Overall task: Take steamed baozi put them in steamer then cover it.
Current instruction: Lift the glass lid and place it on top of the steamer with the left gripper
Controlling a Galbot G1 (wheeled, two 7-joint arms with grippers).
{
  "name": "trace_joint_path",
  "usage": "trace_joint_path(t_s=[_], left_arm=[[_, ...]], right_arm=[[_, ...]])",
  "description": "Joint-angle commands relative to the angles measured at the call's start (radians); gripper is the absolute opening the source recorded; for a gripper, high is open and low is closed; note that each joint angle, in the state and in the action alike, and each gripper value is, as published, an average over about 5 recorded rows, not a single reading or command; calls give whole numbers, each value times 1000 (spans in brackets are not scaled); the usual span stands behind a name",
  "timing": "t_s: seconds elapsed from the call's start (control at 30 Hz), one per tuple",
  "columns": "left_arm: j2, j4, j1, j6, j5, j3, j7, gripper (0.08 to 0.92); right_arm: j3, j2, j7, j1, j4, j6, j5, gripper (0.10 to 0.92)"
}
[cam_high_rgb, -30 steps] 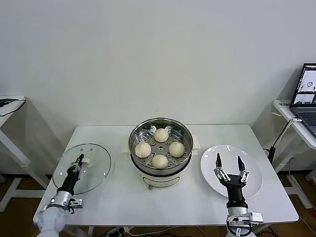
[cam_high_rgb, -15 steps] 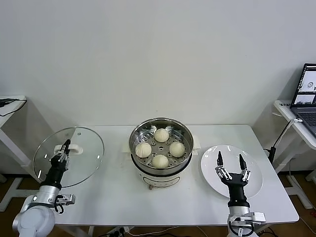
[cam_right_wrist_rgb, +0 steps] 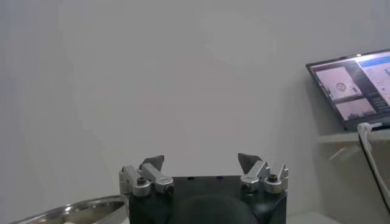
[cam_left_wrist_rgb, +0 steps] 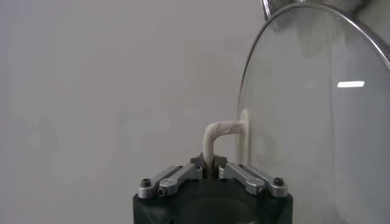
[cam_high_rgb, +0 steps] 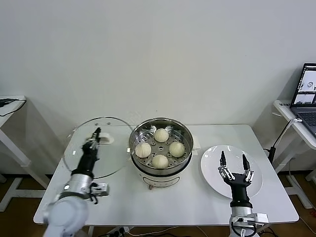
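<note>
Four baozi (cam_high_rgb: 160, 147) already sat in our steamer (cam_high_rgb: 160, 148); only covering remained. Our left gripper (cam_high_rgb: 94, 139) clamped the glass lid's (cam_high_rgb: 98, 148) handle beside it, the right gripper (cam_high_rgb: 234, 164) gaped empty over the plate (cam_high_rgb: 212, 173).

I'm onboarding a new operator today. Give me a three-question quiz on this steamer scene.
1. True or false: all four baozi sit inside the steamer.
2. What is the left gripper shut on? A) white plate B) cover C) a bun
3. Fill in: the right gripper hangs open above the ____.

Key: 1 true. 2 B, it holds the cover by its white handle, beside the steamer and off the table. 3 plate.
</note>
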Motion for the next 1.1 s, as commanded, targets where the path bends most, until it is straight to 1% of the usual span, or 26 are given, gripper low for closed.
trace_joint_path(t_s=[0.03,0.23,0.43,0.6,0.7,0.9,1.1], left_arm=[[-64,25,-233,222,109,393,110,187],[-118,125,-319,242,167,487,129,187],[-176,213,-372,245,193,547,128,187],[-235,308,-409,237,215,542,121,187],[-260,344,-426,238,219,538,117,187],[-288,380,-440,241,215,532,100,187],[-306,391,-427,246,217,528,81,187]], right_arm=[[7,11,1,-7,4,1,-10,823],[22,22,2,-15,3,5,-17,823],[28,30,2,-15,-2,6,-25,823],[28,36,2,-17,-7,10,-35,823],[28,38,2,-16,-12,13,-41,823],[27,40,2,-12,-24,15,-47,823],[21,41,2,-8,-31,15,-52,823]])
